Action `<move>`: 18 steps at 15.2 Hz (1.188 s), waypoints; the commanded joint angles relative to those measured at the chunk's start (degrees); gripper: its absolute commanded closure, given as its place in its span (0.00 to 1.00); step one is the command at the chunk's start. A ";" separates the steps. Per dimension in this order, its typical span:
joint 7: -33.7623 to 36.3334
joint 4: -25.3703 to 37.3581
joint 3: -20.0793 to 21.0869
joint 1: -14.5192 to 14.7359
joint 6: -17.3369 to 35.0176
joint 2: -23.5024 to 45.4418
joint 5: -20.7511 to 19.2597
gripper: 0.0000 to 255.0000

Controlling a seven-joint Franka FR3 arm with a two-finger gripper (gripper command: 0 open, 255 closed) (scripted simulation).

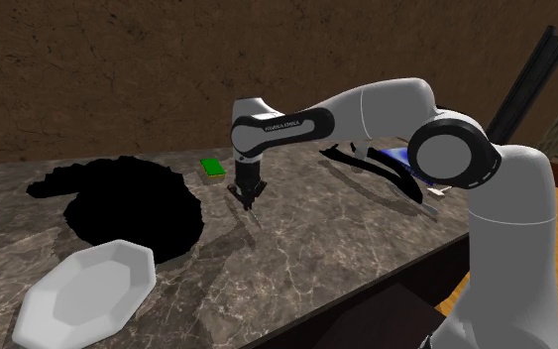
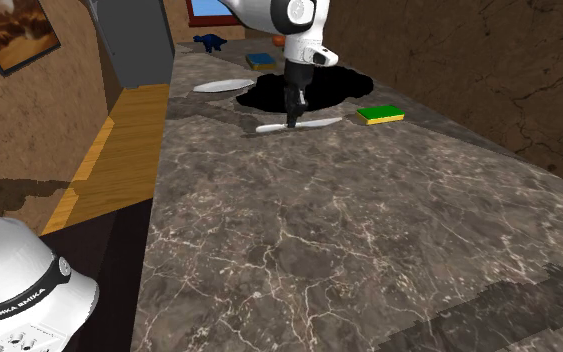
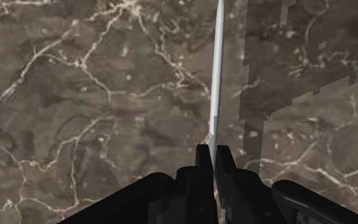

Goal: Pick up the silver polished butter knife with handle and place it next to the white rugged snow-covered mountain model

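Wrist view: clamps gripper (image 3: 210, 156) almost closed on butter knife (image 3: 217, 70) near mid-length; seems light, rigid, slick, pivot-prone.

1. In the wrist view, the butter knife (image 3: 217, 70) runs out past the picture's edge, and its near end is hidden between the pinching claw (image 3: 213, 151).
2. In the shoulder view, the arm (image 1: 366, 111) covers most of a blue thing (image 1: 397, 156); I cannot tell what it is.
3. In the second exterior view, a blue figure (image 2: 207, 42) at the tabletop's (image 2: 369, 230) far end is too small to identify.
4. There, a framed picture (image 2: 9, 30) is cut off by the corner.
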 commanded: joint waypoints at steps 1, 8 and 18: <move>-0.02 -0.14 -0.01 -0.02 0.15 -0.01 0.00 1.00; -0.02 -0.13 -0.01 -0.02 0.14 -0.01 0.00 0.00; -0.03 6.42 -0.01 -0.05 -6.92 -0.53 0.02 0.00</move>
